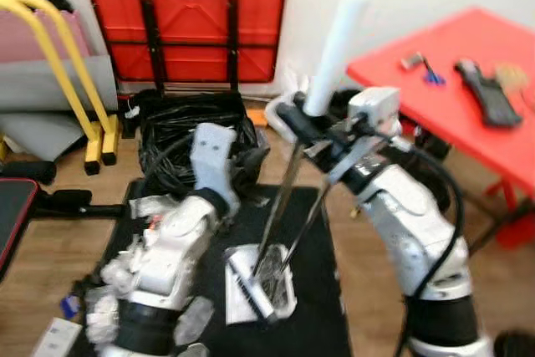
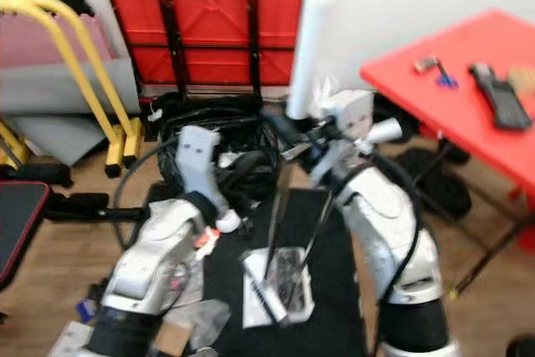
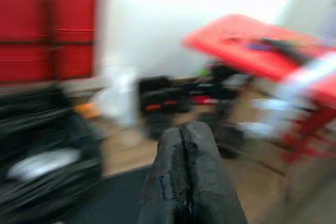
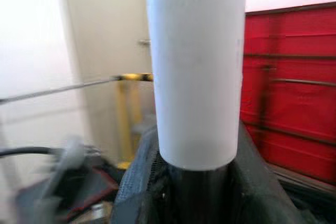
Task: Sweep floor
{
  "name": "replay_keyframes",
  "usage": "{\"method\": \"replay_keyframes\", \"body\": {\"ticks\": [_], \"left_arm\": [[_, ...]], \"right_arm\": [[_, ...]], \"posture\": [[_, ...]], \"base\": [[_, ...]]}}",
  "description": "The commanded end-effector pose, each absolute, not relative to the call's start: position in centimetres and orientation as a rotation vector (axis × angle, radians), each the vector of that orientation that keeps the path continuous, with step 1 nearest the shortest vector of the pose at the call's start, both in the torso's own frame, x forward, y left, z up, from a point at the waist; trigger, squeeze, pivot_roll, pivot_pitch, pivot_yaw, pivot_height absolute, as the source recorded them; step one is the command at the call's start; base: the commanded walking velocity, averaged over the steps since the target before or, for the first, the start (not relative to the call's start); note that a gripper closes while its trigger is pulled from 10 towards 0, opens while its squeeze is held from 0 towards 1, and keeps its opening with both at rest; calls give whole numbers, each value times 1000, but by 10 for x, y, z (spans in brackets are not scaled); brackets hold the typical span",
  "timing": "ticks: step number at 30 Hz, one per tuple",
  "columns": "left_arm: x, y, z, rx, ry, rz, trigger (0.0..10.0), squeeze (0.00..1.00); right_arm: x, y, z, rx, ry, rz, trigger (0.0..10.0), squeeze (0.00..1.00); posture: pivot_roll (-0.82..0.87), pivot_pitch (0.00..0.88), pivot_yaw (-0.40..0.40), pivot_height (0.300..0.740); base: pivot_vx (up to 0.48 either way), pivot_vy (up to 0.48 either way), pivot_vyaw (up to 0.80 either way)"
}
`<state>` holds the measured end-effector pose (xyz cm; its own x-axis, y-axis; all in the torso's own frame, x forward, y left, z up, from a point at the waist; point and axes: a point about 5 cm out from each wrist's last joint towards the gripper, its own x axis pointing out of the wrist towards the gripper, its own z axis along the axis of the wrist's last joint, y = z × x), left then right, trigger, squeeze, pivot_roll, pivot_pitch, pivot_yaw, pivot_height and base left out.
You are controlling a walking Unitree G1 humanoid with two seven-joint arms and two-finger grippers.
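Observation:
My right gripper (image 1: 303, 117) is shut on the handle of a long-handled broom, just below its white foam sleeve (image 1: 340, 29). In the right wrist view, the black fingers (image 4: 137, 182) clamp the dark shaft under that white sleeve (image 4: 195, 66). A thin metal rod runs down from the handle to the broom head at the pale dustpan (image 1: 262, 280), which rests on a black mat (image 1: 313, 315) and holds some light scraps. My left gripper (image 3: 184, 182) is shut with nothing in it. Its arm (image 1: 180, 240) reaches forward beside the black rubbish bag (image 1: 188, 127).
A red folded table (image 1: 196, 14) leans on the back wall. A red table (image 1: 468, 81) with tools stands at the right, dark gear beneath it. At the left are a yellow frame (image 1: 71, 56) and a black bench (image 1: 17, 206). Crumpled plastic litter (image 1: 117, 286) lies by my left side.

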<state>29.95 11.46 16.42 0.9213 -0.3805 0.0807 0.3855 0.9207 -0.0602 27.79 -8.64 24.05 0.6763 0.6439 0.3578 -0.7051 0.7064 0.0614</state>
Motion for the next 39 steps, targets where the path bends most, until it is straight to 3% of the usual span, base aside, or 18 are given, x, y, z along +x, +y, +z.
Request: {"method": "replay_keyframes", "body": {"ticks": [1, 13, 19, 39], "left_arm": [[296, 110, 164, -92, -63, -396, 10000, 0], [278, 118, 164, -80, -45, -384, 10000, 0], [272, 119, 166, -63, -37, -387, 10000, 0], [247, 123, 168, -52, 0, -393, 10000, 0]], "right_arm": [[277, -91, 243, 245, -340, 764, 10000, 0], [280, -90, 249, 301, -341, 730, 10000, 0], [295, -97, 254, 298, -383, 584, 10000, 0], [316, -119, 261, 371, -455, 387, 10000, 0]], "posture": [[-130, 152, -139, 740], [-122, 246, -141, 740], [-116, 271, -137, 740], [-93, 359, -129, 740]], "base": [[0, 0, 781], [0, 0, 540], [0, 0, 0], [0, 0, 0]]}}
